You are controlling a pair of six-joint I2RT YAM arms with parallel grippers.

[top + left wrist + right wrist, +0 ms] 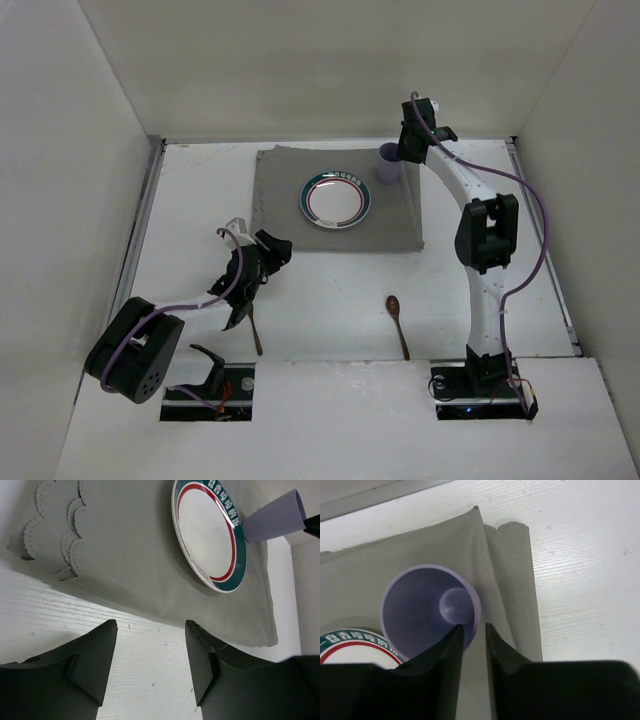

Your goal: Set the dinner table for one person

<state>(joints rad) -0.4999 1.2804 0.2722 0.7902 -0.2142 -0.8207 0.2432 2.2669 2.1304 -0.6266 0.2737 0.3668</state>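
Right wrist, lilac cup [415,610] on placemat [510,580], right gripper [474,626] straddling rim

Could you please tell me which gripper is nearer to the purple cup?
Right. The right gripper straddles the rim of the purple cup, one finger inside and one outside. The left gripper is over the bare dinner table, beyond the placemat.

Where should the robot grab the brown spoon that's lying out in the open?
I'd grab the spoon by the middle of its long thin handle, coming straight down from above. It lies flat on the table, bowl end toward the mat, so pinch across the handle's narrow width.
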